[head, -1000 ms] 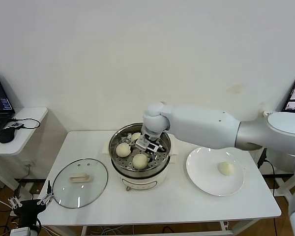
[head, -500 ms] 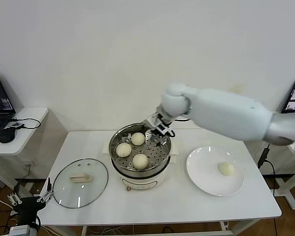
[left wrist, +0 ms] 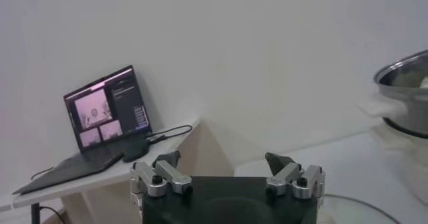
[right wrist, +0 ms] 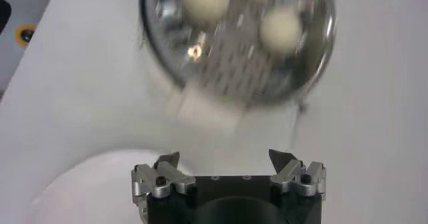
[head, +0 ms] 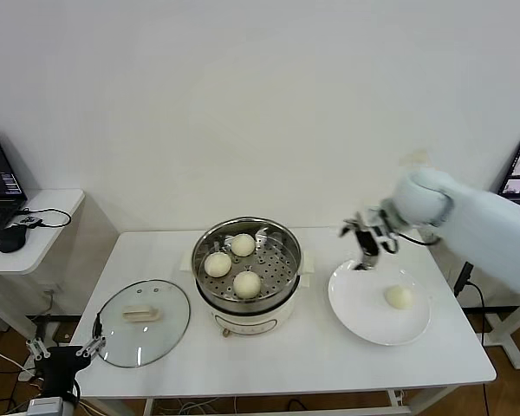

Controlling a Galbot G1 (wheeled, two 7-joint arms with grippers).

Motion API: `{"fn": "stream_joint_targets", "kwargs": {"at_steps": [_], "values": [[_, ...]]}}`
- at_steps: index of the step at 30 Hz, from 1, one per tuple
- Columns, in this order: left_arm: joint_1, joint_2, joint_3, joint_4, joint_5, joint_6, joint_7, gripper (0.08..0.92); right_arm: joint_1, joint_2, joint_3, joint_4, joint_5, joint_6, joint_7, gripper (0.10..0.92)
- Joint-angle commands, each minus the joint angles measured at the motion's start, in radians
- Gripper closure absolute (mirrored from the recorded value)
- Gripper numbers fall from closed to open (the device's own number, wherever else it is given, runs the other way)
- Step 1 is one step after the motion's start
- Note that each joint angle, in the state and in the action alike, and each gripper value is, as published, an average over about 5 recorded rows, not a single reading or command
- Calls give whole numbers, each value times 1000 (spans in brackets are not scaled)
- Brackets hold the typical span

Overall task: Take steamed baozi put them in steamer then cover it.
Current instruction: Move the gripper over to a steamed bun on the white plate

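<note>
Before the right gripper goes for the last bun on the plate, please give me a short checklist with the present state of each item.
1. Right gripper open and empty: ok.
2. Last bun free on the plate: ok.
3. Right gripper over that bun: not ok, it hangs at the plate's far edge.
4. Room in the steamer beside its three buns: ok.
5. Lid off, on the table: ok.
6. Left gripper out of the way, by the table's front corner: ok.
</note>
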Motion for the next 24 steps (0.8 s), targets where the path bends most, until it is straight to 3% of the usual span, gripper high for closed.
{"fn": "stream_joint_targets", "kwargs": {"at_steps": [1, 24], "values": [[-1, 1, 16, 8, 12, 1, 0, 177, -349, -179, 269, -82, -184, 61, -19, 203], [25, 4, -16, 8, 5, 1, -1, 177, -450, 143, 364, -388, -316, 76, 49, 203]]}}
